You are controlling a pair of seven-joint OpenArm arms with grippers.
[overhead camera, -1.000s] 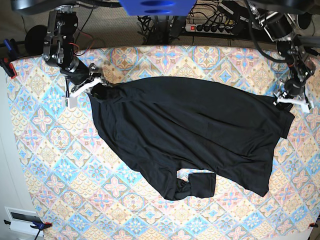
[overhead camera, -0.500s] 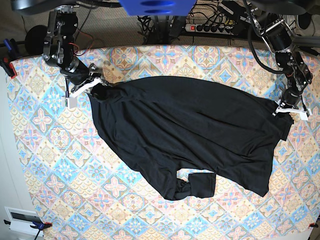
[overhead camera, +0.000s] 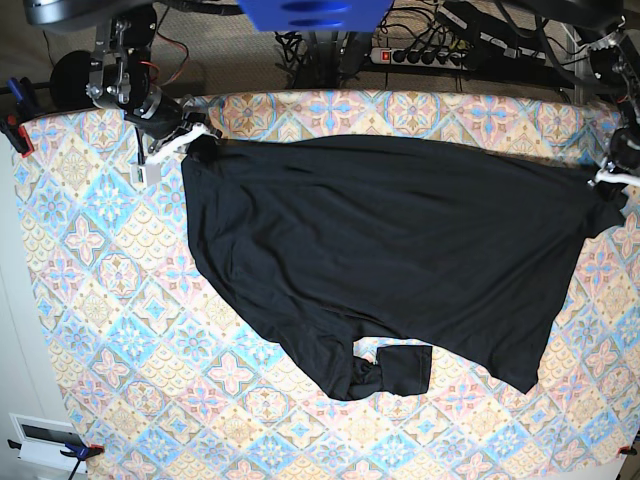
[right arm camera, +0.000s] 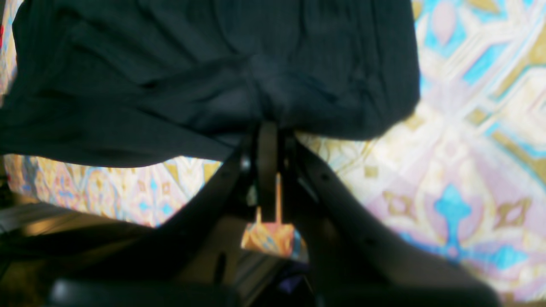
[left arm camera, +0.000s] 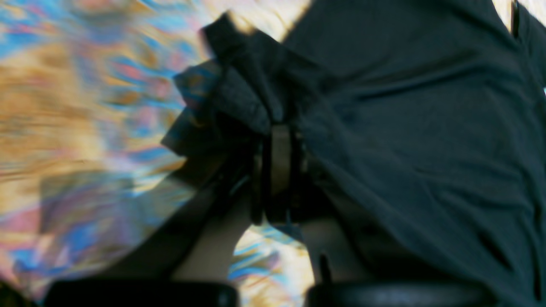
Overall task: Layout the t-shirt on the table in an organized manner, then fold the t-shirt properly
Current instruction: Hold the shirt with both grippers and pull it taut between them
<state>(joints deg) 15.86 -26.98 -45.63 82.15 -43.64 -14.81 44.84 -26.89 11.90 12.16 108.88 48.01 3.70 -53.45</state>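
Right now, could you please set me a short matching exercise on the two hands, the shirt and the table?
Things:
1. left hand
2. right hand
3. shirt
4. table

States:
A. pastel tile pattern
B. black, stretched between both hands
C. shut on cloth, base view's right edge
D. shut on cloth, base view's upper left

Pairs: 1-C, 2-D, 3-B, 4-A

Bkgd behind far edge: dark grey carpeted floor (overhead camera: 235, 60) w/ tangle of black cables (overhead camera: 300, 50). White multi-socket power strip (overhead camera: 425, 56) lies on it, red switch at one end. Blue rounded plastic mount (overhead camera: 312, 14) top centre. White wall-type plate (overhead camera: 38, 441) bottom corner.
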